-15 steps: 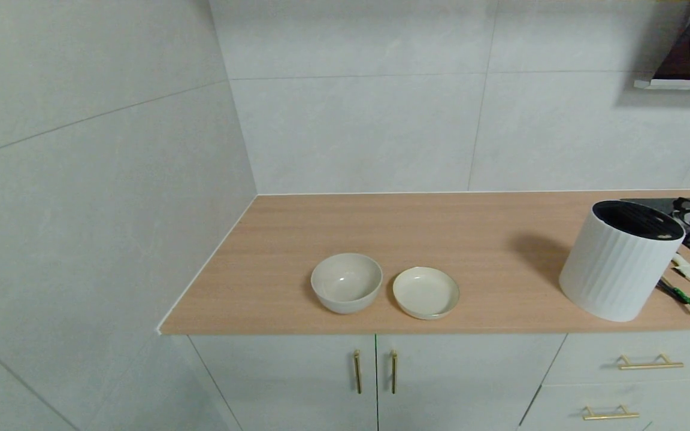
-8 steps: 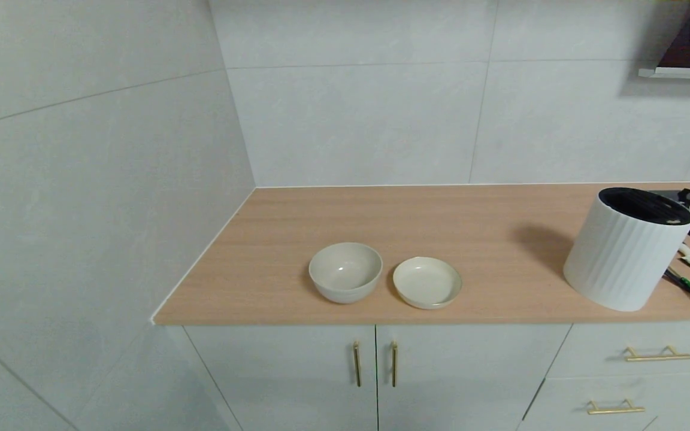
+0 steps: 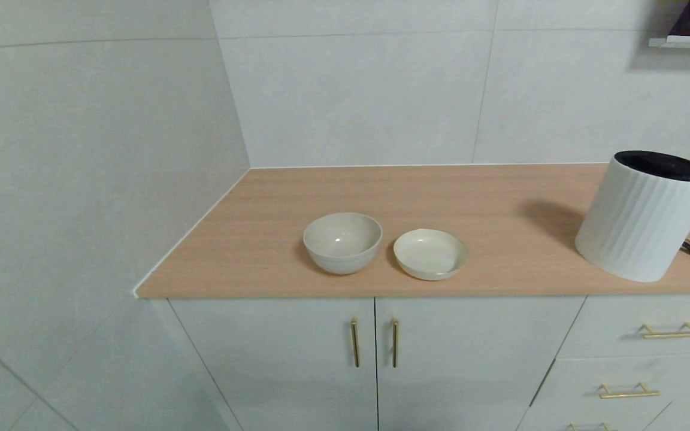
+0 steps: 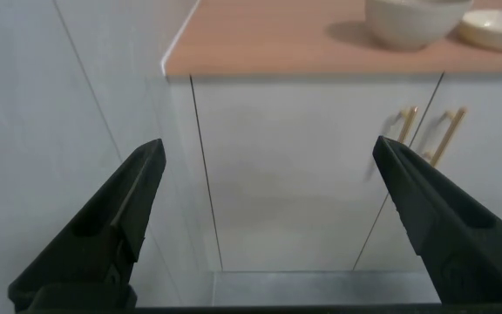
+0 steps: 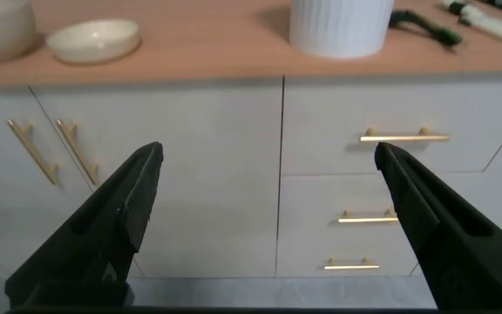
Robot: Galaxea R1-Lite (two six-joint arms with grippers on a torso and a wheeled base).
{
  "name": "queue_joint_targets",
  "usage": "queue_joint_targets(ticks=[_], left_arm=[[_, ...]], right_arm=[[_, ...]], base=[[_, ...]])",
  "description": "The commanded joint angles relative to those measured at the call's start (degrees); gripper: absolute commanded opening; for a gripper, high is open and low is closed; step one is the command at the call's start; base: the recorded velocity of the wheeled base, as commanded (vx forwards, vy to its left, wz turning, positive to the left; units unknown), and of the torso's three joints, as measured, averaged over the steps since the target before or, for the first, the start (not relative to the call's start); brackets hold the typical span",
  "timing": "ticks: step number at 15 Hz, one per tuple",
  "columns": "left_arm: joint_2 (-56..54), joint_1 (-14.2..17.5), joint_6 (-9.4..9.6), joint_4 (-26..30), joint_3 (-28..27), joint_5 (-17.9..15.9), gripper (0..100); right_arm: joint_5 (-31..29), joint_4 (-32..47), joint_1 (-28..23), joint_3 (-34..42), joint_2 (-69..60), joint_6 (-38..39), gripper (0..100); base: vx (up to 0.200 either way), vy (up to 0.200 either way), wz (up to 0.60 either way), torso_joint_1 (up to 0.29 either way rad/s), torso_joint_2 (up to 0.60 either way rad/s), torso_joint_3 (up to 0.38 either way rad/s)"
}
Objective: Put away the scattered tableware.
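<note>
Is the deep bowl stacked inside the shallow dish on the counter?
No, the bowl stands on the counter beside the shallow dish, on the dish's left, not inside it.

A white ribbed canister (image 3: 644, 218) with a dark top stands upright on the wooden table (image 3: 273, 263). A pale tiled wall (image 3: 357, 96) rises behind the canister. Below and left of the canister, two cabinet doors (image 3: 297, 359) carry upright gold handles (image 3: 354, 342). Under the canister are drawers (image 3: 614, 326) with horizontal gold pulls (image 3: 676, 331).
</note>
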Motion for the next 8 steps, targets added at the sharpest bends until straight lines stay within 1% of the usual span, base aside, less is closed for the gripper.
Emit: queue_joint_targets(ticks=[1, 8], left_arm=[[0.0, 0.0, -0.02, 0.0, 0.0, 0.0, 100], [0.0, 0.0, -0.02, 0.0, 0.0, 0.0, 100]], right_arm=[[0.0, 0.0, 0.0, 0.0, 0.1, 0.0, 100], [0.0, 0.0, 0.0, 0.0, 0.1, 0.0, 100]], base=[[0.0, 0.0, 0.0, -0.232, 0.52, 0.29], [0.0, 0.0, 0.0, -0.214, 0.5, 0.287]])
